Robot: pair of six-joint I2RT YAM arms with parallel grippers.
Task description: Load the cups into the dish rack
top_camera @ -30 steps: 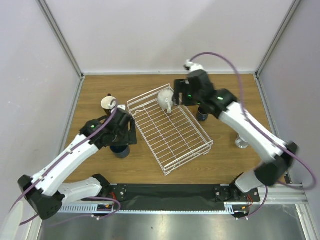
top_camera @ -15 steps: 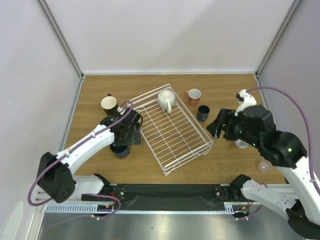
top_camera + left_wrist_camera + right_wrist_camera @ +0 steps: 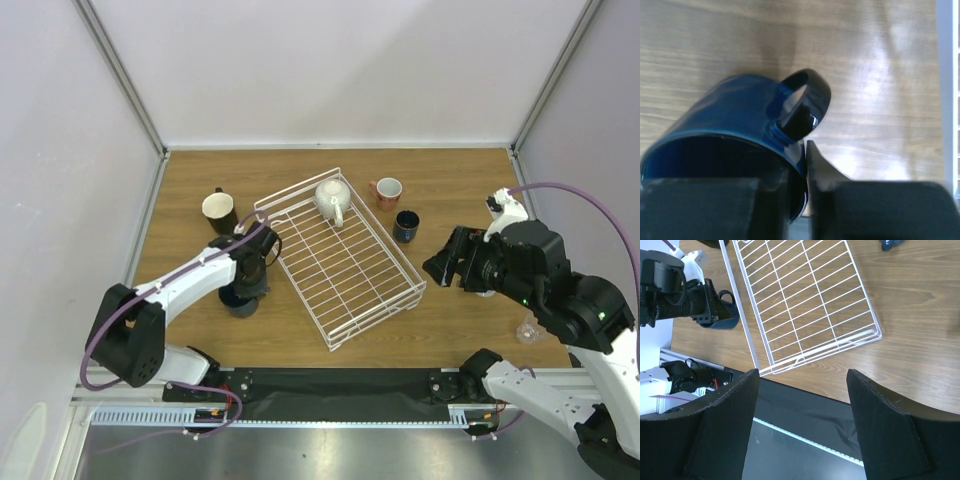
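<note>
Clamps the left end effector onto the rim of the navy blue mug, one finger inside the wall and one outside, right against the root of the handle. Finds that mug apparently upright on the desk, just beside the left long side of the dish rack and not yet in it. Holds the right end effector spread apart and empty, up over the desk off the rack's right side. Shows a cream-white mug already in the rack's far corner, a salmon-pink mug and a dark navy mug out beyond its right side, and a black mug with white inside off to the far left. Judging by the glossy glaze: rigid ceramic, weighty for a thin-wall pinch, slick under the pads, and liable to chip against wire. Better to bite well below the lip than at its very edge, close by the handle as here. Expect some tilt from the off-centre hold; lift slowly and set down gently on the grid.
</note>
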